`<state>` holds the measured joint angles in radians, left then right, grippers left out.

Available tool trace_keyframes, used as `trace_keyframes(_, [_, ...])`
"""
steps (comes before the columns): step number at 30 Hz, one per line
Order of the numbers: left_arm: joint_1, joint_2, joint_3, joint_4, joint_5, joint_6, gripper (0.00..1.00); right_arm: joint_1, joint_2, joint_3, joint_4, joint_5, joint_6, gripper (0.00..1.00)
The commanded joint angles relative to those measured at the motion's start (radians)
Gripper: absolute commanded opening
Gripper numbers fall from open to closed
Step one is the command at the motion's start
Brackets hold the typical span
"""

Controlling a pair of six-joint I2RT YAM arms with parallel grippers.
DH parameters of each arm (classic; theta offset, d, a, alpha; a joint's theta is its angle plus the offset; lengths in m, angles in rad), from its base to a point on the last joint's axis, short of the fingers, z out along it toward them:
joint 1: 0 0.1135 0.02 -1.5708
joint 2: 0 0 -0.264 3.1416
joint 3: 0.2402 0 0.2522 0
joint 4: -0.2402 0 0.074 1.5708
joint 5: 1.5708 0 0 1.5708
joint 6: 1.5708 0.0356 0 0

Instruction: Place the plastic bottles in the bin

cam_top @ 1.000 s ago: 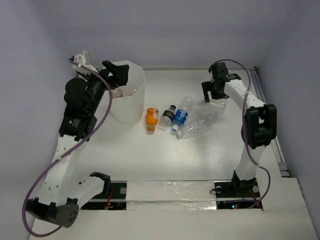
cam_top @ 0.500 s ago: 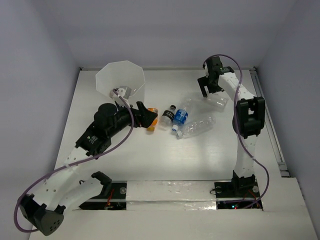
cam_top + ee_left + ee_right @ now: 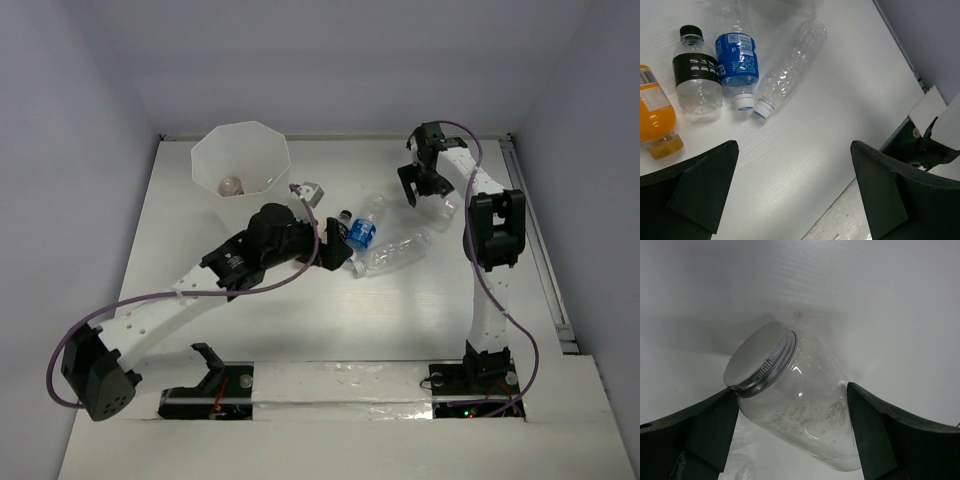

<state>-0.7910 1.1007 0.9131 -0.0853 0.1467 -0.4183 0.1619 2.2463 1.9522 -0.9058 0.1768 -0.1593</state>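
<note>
The bin point(image 3: 262, 180) stands at the back left with one small bottle point(image 3: 231, 185) inside. My left gripper point(image 3: 330, 252) is open and empty above the table; in the left wrist view point(image 3: 795, 192) it faces the orange bottle point(image 3: 655, 117), the black-capped bottle point(image 3: 696, 72), the blue-labelled bottle point(image 3: 737, 60) and the long clear bottle point(image 3: 787, 65), all lying side by side. The orange bottle is hidden under the arm in the top view. My right gripper point(image 3: 428, 192) is open, its fingers point(image 3: 875, 432) on either side of the tilted squat clear bottle point(image 3: 795, 400).
The table's right edge has a metal rail point(image 3: 540, 250). The near edge with a taped strip point(image 3: 860, 220) shows in the left wrist view. The back wall stands close behind the bin and the right arm.
My left arm has swung from above the bin down to the bottles in the middle, and a bottle now lies in the bin. My right gripper shifted slightly at the squat bottle.
</note>
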Motion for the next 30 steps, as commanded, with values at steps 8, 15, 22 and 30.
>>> trace_keyframes(8, [-0.138,0.254,0.188,0.107,-0.125,0.113,0.95,-0.036,-0.192,-0.165,0.119,0.038,0.109,0.51])
trace_keyframes(15, [-0.241,0.421,0.309,0.153,-0.231,0.265,0.97,-0.036,-0.451,-0.24,0.27,0.033,0.217,0.49])
trace_keyframes(22, [-0.257,0.617,0.403,0.208,-0.277,0.361,0.98,-0.036,-0.689,-0.404,0.381,-0.02,0.287,0.47])
trace_keyframes(30, [-0.266,0.764,0.526,0.237,-0.266,0.452,0.99,-0.036,-0.973,-0.522,0.481,-0.025,0.383,0.47])
